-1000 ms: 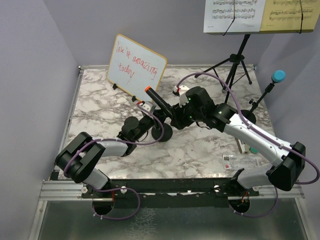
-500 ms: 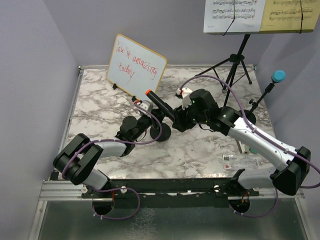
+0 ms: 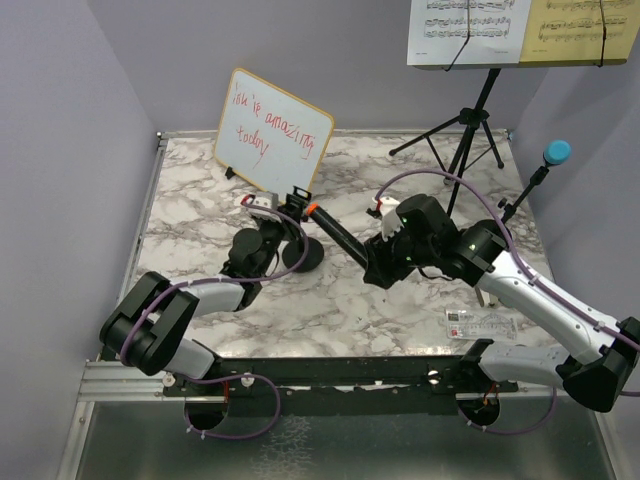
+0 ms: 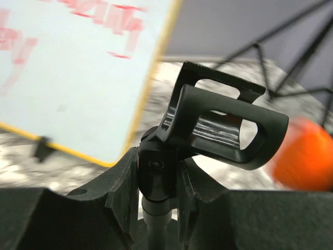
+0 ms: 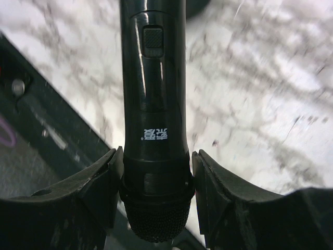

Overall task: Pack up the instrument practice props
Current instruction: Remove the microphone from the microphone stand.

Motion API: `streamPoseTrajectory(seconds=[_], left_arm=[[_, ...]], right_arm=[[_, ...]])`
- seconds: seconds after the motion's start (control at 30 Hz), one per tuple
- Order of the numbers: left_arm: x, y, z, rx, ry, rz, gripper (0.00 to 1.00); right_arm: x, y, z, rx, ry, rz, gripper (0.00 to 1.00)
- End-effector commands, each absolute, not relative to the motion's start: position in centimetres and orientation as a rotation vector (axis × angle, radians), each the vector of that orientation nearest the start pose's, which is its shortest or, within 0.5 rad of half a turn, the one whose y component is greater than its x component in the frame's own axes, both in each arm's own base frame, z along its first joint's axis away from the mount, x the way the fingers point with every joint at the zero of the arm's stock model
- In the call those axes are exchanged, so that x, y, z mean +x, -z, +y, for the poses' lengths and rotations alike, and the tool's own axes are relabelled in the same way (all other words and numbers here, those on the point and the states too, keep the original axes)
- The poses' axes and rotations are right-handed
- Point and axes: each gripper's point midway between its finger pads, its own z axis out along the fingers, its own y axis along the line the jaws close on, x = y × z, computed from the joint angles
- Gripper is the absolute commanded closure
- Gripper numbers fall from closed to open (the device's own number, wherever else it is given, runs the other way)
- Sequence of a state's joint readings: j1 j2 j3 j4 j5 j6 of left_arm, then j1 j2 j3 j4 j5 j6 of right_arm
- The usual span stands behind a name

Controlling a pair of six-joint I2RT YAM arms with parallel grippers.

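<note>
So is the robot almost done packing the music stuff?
Not nearly. Done: the black microphone is out of its mic holder, whose clip is empty. In hand: the right gripper grips that microphone, the left gripper the holder's stem. Left: the blue microphone is still propped up and the sheet music still sits on the music stand.

The left gripper [image 4: 156, 179] fills the near bottom edge, its two black fingers [image 4: 122, 182] pressed against either side of the joint below a black mic holder [image 4: 223, 130]. The holder's open U-shaped clip tilts up and to the right. Behind it on the far left, a wood-framed whiteboard [image 4: 78, 78] with red writing stands on the marble table [image 4: 57, 169], one small black foot showing. A blurred orange shape [image 4: 307, 156] sits at the right edge, and thin black tripod legs [image 4: 299, 49] cross the far right.
</note>
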State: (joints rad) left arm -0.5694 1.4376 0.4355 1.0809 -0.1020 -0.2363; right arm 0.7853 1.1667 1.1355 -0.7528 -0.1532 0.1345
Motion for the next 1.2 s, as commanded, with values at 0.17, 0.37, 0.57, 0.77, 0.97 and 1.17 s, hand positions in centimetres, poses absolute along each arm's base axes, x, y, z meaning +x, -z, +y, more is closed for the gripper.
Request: streamPoseTrajectory(seconds=[0.17, 0.37, 0.57, 0.77, 0.97, 1.17], left_arm=[[37.8, -16.0, -15.6, 0.022, 0.305, 1.57, 1.0], [36.2, -16.2, -18.5, 0.159, 0.422, 1.561, 1.0], [35.6, -16.7, -19.0, 0.163, 0.474, 1.56, 0.86], [35.3, -17.3, -19.3, 0.186, 0.485, 1.558, 0.6], [35.0, -16.3, -19.6, 0.234, 0.483, 1.578, 0.39], [34.5, -15.1, -18.6, 0.219, 0.449, 1.605, 0.31]], right_arm=[[14.8, -19.7, 21.8, -0.893, -0.667, 2.424, 0.99], [17.3, -20.9, 21.8, -0.76, -0.596, 2.346, 0.99], [19.2, -21.4, 22.5, -0.669, -0.571, 2.302, 0.99], [21.3, -23.1, 22.8, -0.587, -0.542, 2.208, 0.99], [22.5, -23.7, 23.4, -0.544, -0.545, 2.153, 0.99], [23.2, -24.1, 23.4, -0.535, -0.533, 2.107, 0.99]])
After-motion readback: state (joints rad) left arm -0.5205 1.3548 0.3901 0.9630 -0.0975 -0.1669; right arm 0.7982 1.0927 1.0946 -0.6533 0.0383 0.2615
